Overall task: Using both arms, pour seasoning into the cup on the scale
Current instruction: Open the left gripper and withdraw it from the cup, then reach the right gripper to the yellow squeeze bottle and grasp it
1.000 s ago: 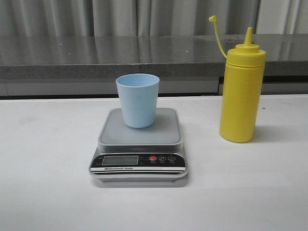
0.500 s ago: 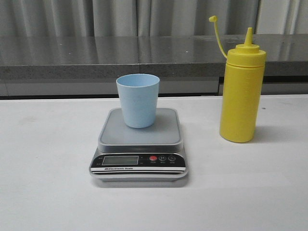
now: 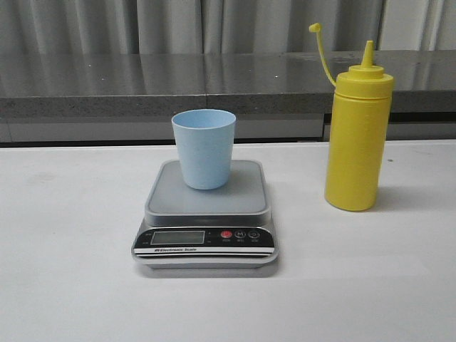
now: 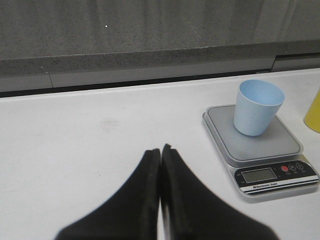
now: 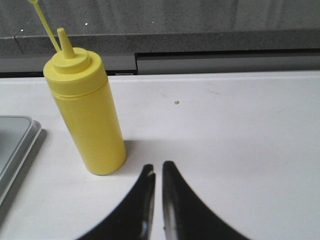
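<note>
The pale blue cup [image 3: 204,148] stands upright on the grey platform of the scale [image 3: 206,214], whose black panel faces front. It also shows in the left wrist view [image 4: 257,107] on the scale [image 4: 260,147]. The yellow seasoning bottle [image 3: 358,132] stands upright on the table to the right of the scale, cap off its nozzle and hanging on its tether. It shows in the right wrist view [image 5: 86,105]. My left gripper [image 4: 160,150] is shut and empty, left of the scale. My right gripper [image 5: 158,167] is shut and empty, well above the table. Neither gripper shows in the front view.
A white table [image 3: 71,285] carries everything. A grey stone ledge [image 3: 107,85] runs along the back, with grey curtains [image 3: 178,25] behind it. The scale's edge [image 5: 15,140] shows in the right wrist view.
</note>
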Available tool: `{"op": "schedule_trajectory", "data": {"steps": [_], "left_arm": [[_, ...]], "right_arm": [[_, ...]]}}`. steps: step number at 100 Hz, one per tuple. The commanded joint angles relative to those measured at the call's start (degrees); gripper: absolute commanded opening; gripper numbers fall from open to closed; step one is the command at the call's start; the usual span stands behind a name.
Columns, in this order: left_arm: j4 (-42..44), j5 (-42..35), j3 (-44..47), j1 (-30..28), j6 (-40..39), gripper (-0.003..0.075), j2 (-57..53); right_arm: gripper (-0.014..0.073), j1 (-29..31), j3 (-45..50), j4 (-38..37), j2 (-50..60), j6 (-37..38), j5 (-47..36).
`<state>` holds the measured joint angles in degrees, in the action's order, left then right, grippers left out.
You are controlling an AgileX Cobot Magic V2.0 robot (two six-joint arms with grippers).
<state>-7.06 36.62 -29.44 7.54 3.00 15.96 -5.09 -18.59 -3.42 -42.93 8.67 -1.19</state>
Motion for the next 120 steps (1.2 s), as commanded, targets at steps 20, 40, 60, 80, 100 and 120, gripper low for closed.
{"op": "schedule_trajectory", "data": {"steps": [20, 40, 60, 80, 100, 120], "left_arm": [[-0.85, -4.01, -1.55, -0.17, -0.52, -0.0020, 0.45], [-0.85, -4.01, -1.55, -0.17, -0.52, -0.0020, 0.45], [-0.85, -4.01, -1.55, -0.17, -0.52, -0.0020, 0.45], [-0.85, -4.01, -1.55, -0.17, -0.52, -0.0020, 0.45], [-0.85, -4.01, -1.55, -0.17, -0.52, -0.0020, 0.45], [-0.85, -4.01, -1.55, -0.17, -0.52, -0.0020, 0.45]], "right_arm": [[0.0664, -7.57, -2.15, 0.12, -14.92, -0.29, -20.22], [0.0643, -8.65, -2.15, 0.12, -25.34, -0.23, -32.24], [0.0643, -8.65, -2.15, 0.06, -35.63, -0.18, -45.14], [0.0643, -8.65, -2.37, -0.74, -43.93, 0.37, -55.94], [0.0643, -8.65, -6.65, -1.86, -49.78, 3.31, -56.92], [0.0643, -8.65, -11.37, -2.30, -54.15, 3.32, -56.62]]}}
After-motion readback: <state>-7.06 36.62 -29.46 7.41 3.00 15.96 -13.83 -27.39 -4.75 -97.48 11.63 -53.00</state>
